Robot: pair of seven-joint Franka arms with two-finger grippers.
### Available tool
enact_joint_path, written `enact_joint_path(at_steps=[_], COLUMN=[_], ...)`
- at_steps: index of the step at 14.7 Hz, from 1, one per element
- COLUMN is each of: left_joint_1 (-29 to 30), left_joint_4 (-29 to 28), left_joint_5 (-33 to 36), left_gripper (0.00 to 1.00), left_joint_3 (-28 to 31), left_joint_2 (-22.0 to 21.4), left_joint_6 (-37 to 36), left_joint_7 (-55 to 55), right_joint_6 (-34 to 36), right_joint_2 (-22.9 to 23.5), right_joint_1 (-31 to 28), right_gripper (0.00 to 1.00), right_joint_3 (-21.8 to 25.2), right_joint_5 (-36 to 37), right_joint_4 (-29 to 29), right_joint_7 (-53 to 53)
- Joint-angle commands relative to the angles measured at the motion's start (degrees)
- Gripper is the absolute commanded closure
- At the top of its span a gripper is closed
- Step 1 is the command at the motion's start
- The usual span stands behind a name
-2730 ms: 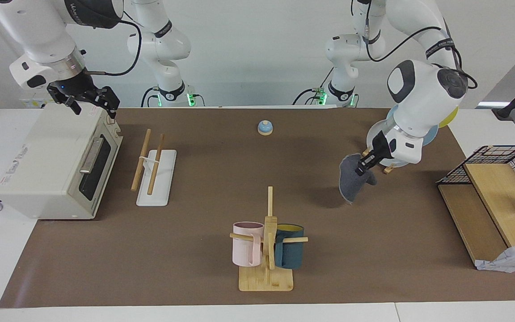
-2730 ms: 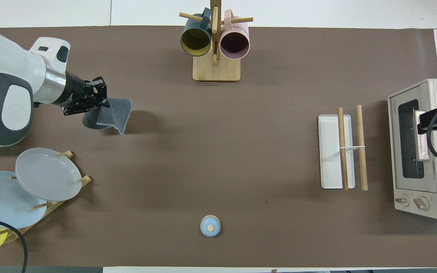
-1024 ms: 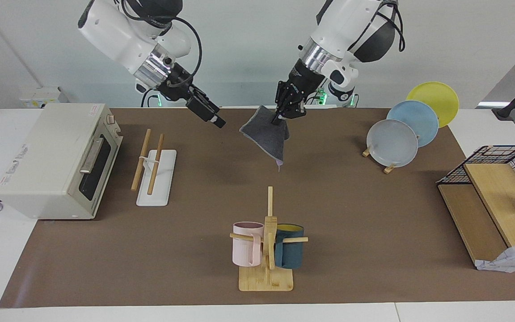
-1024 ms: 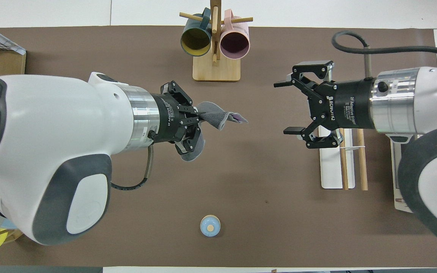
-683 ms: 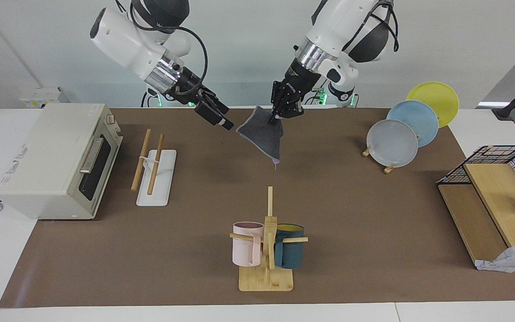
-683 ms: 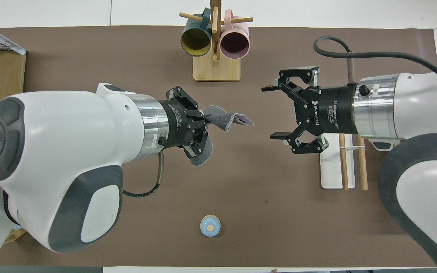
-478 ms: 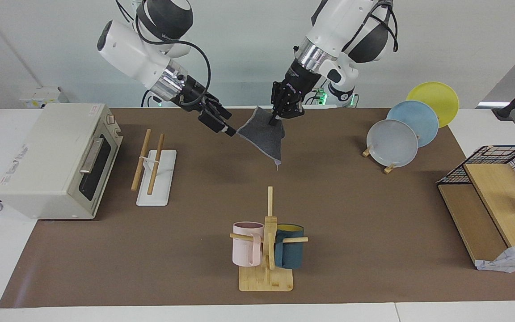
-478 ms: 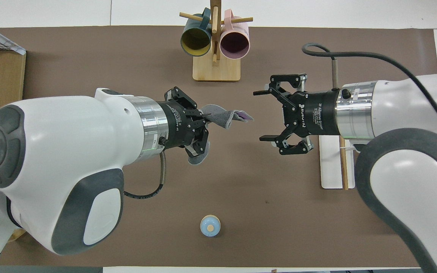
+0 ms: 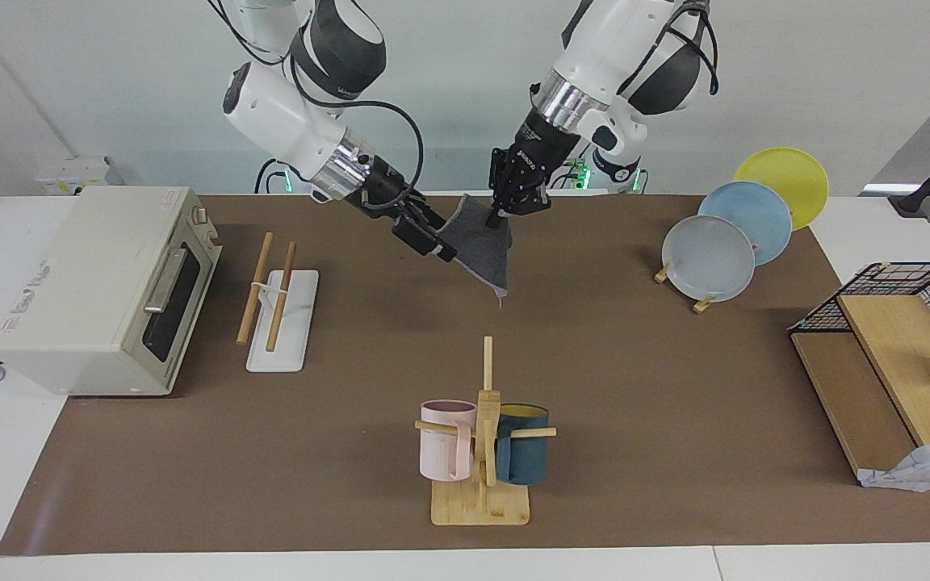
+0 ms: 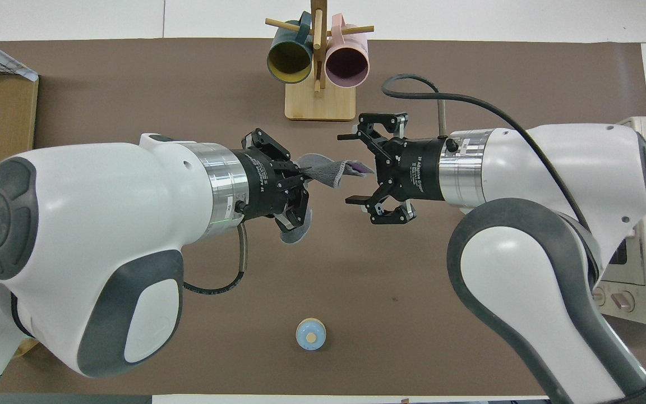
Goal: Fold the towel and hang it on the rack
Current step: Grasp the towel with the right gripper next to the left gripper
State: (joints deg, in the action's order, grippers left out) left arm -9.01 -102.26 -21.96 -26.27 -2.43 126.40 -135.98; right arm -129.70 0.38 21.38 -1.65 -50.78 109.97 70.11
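Left hand (image 9: 504,208) clamped on towel (image 9: 481,251), hanging mid-air above bench (image 9: 675,387) centre; right hand (image 10: 356,168) spread wide at its free corner; I'd pinch deep, then draw it taut.

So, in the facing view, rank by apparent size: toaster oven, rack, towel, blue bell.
1. toaster oven
2. rack
3. towel, held raised, so nearness to the camera leaves its place against the rack unsure
4. blue bell, hidden in the facing view, clearly smallest overhead

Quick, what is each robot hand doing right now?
Left gripper: shut on the towel, held up over the table.
Right gripper: open, jaws around the towel's free edge, not gripping yet.
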Motion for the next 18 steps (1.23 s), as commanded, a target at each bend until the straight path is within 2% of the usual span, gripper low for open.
enact_joint_path(at_steps=[1, 2, 11, 12, 13, 15, 18], left_joint_1=[-0.57, -0.65, -1.18, -1.18, -1.88, -1.89, -1.36], left_joint_4=[-1.98, -1.98, -2.24, -2.24, -2.15, -2.24, -2.24], left_joint_5=[-1.16, -1.16, -0.98, -0.98, -0.98, -0.90, -0.54], left_gripper=[1.00, 1.00, 1.00, 0.22, 0.00, 0.00, 0.00], left_joint_3=[0.61, 0.61, 0.61, 0.61, 0.69, 0.70, 0.78], left_joint_2=[-1.97, -1.88, -2.23, -2.23, -2.23, -2.32, -2.32], left_joint_6=[1.22, 1.22, 1.13, 1.22, 1.13, 0.78, 0.26], left_joint_7=[-1.05, -1.13, -0.36, 1.40, 1.94, 2.12, 3.77], right_joint_6=[-1.17, -1.25, -1.26, -1.08, -0.91, 0.32, 6.45], right_joint_2=[0.23, 0.23, -0.12, -0.12, -0.12, -0.56, -2.05], right_joint_1=[0.77, 1.12, 1.82, 1.82, 1.82, 2.08, 2.27], right_gripper=[0.96, 1.00, 1.00, 1.00, 1.00, 1.00, 1.00], right_joint_3=[0.06, 0.06, 0.15, 0.15, 0.15, 0.15, 0.15], right_joint_5=[-1.51, -1.51, -1.42, -1.42, -1.34, 0.32, 13.73], right_joint_4=[-0.11, -0.28, 0.42, 0.42, 0.42, 1.12, 3.84], right_joint_7=[-0.67, -0.68, -3.22, -3.75, -4.88, -11.79, -26.21])
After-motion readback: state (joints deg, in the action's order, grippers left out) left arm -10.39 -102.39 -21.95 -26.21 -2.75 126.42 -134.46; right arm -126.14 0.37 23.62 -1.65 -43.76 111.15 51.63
